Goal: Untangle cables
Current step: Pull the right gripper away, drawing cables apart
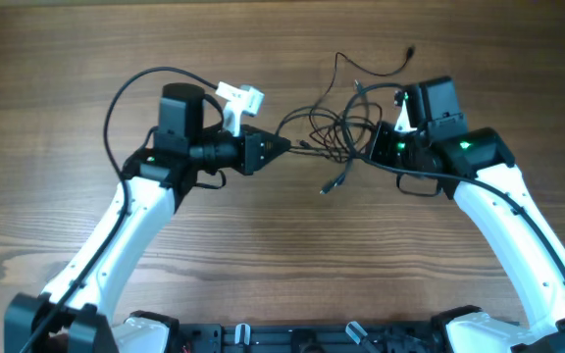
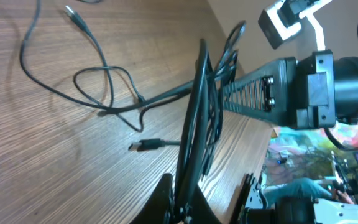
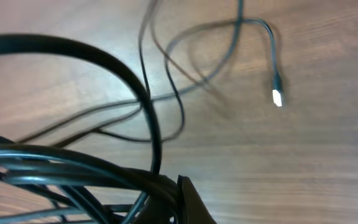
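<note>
Knots could cinch tighter if we pull apart now, since the left tool (image 1: 279,147) pinches bunched cables (image 2: 194,124) and we cannot tell whether the right tool (image 1: 373,143) grips.

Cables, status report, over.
Left gripper shut on cables. Right gripper at the cables, grip unclear. Cables strung tangled between both. Nothing else in the way.

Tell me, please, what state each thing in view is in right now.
cables, tangled in loose loops, bunched between the two tools
left tool, shut on the cables
right tool, shut on the cables
silvery plug end, free, lying on the table
</note>
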Robot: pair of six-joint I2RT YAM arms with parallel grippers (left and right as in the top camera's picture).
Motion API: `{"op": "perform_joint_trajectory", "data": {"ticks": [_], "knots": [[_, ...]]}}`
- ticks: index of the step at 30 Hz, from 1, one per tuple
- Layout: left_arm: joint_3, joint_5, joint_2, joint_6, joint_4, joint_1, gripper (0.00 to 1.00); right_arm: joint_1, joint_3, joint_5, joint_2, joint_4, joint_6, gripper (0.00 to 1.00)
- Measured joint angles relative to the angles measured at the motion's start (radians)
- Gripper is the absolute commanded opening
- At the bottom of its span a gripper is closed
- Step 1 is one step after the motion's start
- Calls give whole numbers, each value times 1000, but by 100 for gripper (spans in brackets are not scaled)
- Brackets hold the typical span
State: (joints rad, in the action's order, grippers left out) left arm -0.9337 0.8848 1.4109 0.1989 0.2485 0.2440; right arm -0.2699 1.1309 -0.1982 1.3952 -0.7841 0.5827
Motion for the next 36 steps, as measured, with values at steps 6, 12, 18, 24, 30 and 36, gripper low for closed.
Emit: {"op": "perform_joint_trajectory", "data": {"ticks": [6, 12, 18, 24, 30, 36], "knots": [[-1, -8, -29, -3, 88, -24, 4, 2, -11, -6, -10, 91, 141, 4], [-1, -48, -44, -15, 137, -71, 42, 62, -24, -6, -13, 218, 148, 4], [-1, -68, -51, -24, 61, -82, 65, 74, -26, -264, -14, 208, -134, 4], [-2, -73, -52, -26, -81, -82, 69, 74, -27, -604, -14, 202, -390, 4], [-2, -72, -52, -26, -72, -82, 68, 74, -27, -814, -14, 200, -500, 4], [-2, -49, -52, -26, -53, -39, 81, 74, -27, -887, -14, 193, -521, 4]]}}
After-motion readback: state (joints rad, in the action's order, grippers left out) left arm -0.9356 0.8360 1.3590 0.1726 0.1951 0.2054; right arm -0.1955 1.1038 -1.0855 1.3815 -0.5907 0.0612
